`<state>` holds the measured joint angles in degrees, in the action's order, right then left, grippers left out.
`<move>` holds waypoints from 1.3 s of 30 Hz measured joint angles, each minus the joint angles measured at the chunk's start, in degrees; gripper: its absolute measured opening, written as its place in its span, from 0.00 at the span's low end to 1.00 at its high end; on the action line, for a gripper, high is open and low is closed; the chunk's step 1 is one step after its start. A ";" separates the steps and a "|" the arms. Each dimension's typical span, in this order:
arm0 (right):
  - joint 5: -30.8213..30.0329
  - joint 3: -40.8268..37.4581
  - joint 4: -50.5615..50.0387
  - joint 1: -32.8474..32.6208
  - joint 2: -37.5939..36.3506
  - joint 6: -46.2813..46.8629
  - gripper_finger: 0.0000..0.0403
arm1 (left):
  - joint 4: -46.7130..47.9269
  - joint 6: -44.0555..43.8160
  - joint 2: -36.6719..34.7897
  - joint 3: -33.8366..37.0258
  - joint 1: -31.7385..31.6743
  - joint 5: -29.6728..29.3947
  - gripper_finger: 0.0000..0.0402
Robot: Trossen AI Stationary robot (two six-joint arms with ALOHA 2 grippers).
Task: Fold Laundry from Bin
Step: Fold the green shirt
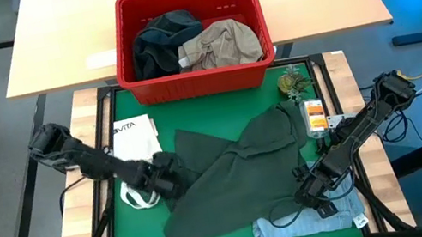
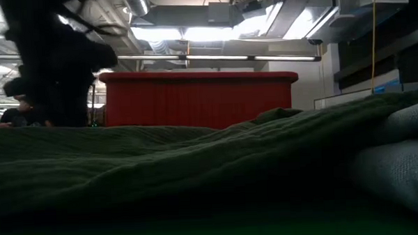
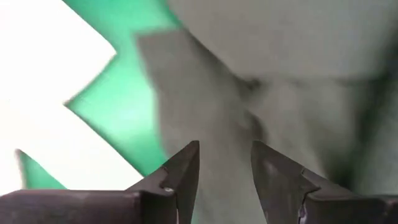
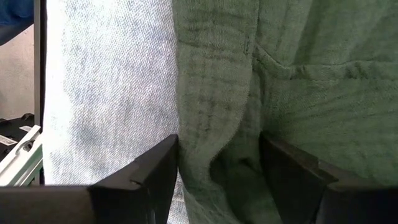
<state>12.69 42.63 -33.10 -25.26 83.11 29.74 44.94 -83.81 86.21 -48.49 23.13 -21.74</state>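
Observation:
A dark green garment (image 1: 238, 170) lies spread and rumpled on the green mat, its right edge over folded light blue jeans (image 1: 308, 223) at the near right. The red bin (image 1: 198, 82) stands at the far edge and holds a dark piece (image 1: 163, 44) and a khaki piece (image 1: 224, 45). My left gripper (image 1: 173, 176) stands open over the green garment's left edge (image 3: 280, 62), pointing steeply down, beside a white tote bag (image 1: 134, 136). My right gripper (image 1: 309, 193) is open over the garment's right edge, where it meets the jeans (image 4: 106, 93). My right gripper's open fingers point steeply down on either side of a raised fold at the green garment's edge (image 4: 217, 155), which lies on the jeans. Whether the fingers touch the cloth I cannot tell.
A small green-yellow object (image 1: 292, 82) and an orange packet (image 1: 313, 115) lie at the mat's far right. The tote's loop handles (image 1: 138, 197) lie close to my left gripper. A wooden table (image 1: 50, 42) carries the bin. A black frame borders the mat.

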 joint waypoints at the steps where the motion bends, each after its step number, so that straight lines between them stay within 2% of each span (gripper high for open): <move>1: 0.00 0.00 0.00 0.00 0.00 0.00 0.55 | 0.86 1.09 0.00 0.00 -1.51 0.00 0.34; 6: -0.03 0.00 0.00 0.00 0.00 0.00 0.55 | -2.20 6.24 0.00 1.74 -7.22 2.77 0.31; 9: -0.04 0.00 0.00 0.00 0.00 0.00 0.55 | -5.36 6.34 0.00 4.66 -9.29 4.93 0.30; 20: -0.07 0.00 -0.02 0.00 0.01 0.00 0.55 | -12.59 3.58 -0.46 12.18 -10.88 4.89 0.28; 24: -0.07 0.00 -0.02 0.00 0.02 0.00 0.55 | -12.72 5.14 -0.42 12.22 -10.29 4.84 0.22; 30: -0.09 0.00 -0.02 0.00 0.02 0.00 0.55 | -13.90 4.88 -0.06 11.58 -9.28 4.64 0.03; 35: -0.12 0.00 0.02 0.00 0.02 0.02 0.55 | -11.56 7.70 0.23 8.86 -9.15 5.94 0.01; 39: -0.14 0.00 0.02 0.00 0.02 0.00 0.55 | -2.15 10.16 0.28 4.45 -9.04 6.61 0.00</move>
<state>12.56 42.63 -33.08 -25.26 83.13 29.74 42.79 -73.66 86.50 -44.04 14.09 -15.12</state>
